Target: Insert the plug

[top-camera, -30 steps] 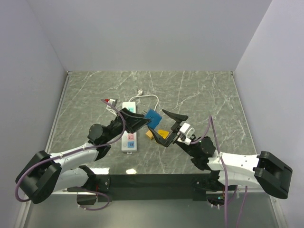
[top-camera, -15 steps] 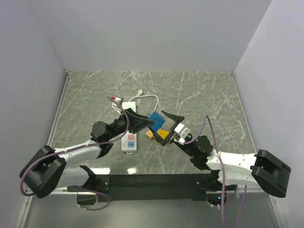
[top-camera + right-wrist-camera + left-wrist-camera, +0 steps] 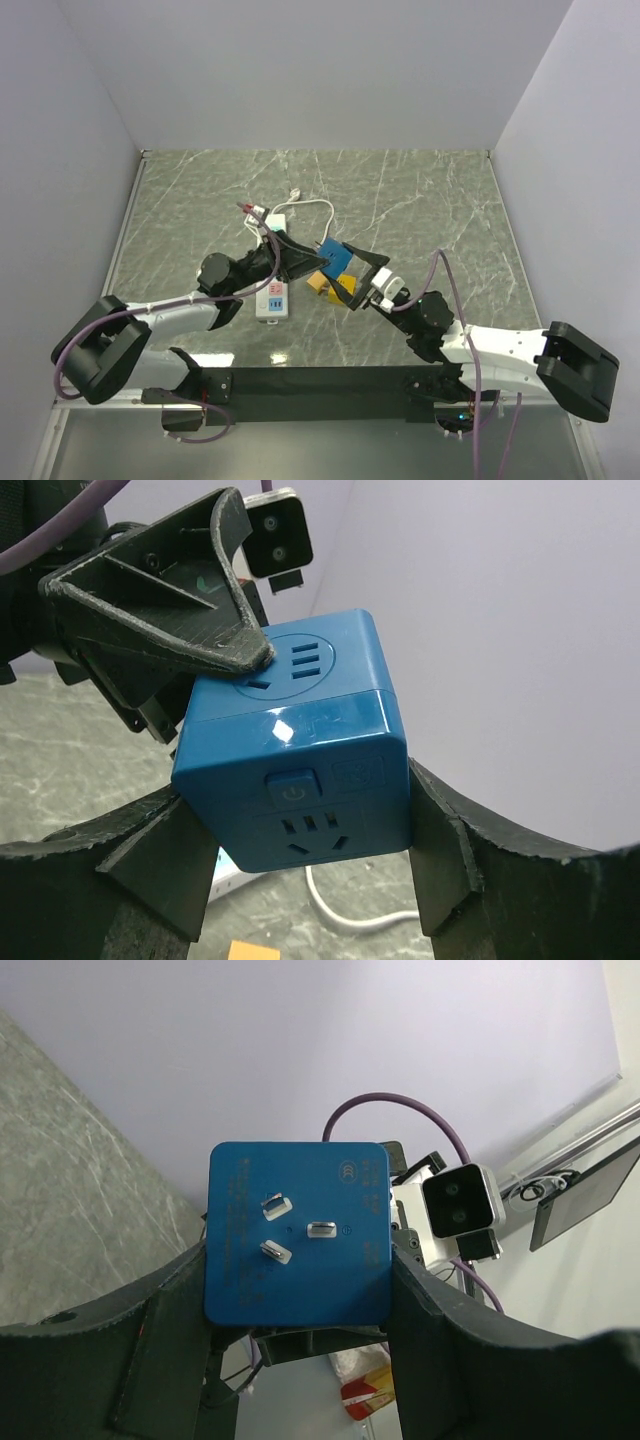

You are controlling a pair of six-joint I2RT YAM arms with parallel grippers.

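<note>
The plug is a blue cube (image 3: 334, 257) held in the air above the table between both arms. In the left wrist view its pronged face (image 3: 297, 1232) looks at the camera, and my left gripper (image 3: 297, 1295) is shut on its two sides. From the right wrist, the cube (image 3: 300, 780) shows a power button and a socket face. My right gripper (image 3: 303, 815) has one finger pressed on each side of it. From above, the left gripper (image 3: 320, 258) and the right gripper (image 3: 340, 265) meet at the cube. The white power strip (image 3: 272, 291) lies flat under the left fingers.
A white cable (image 3: 312, 205) loops from the strip toward the back. Yellow-orange blocks (image 3: 322, 284) lie beside the strip, just under the held cube. Grey walls close in the marble table (image 3: 420, 200) on three sides.
My right gripper's jaws have closed in from wide open onto the cube. The left arm has carried the cube slightly to the right, toward the right gripper.
</note>
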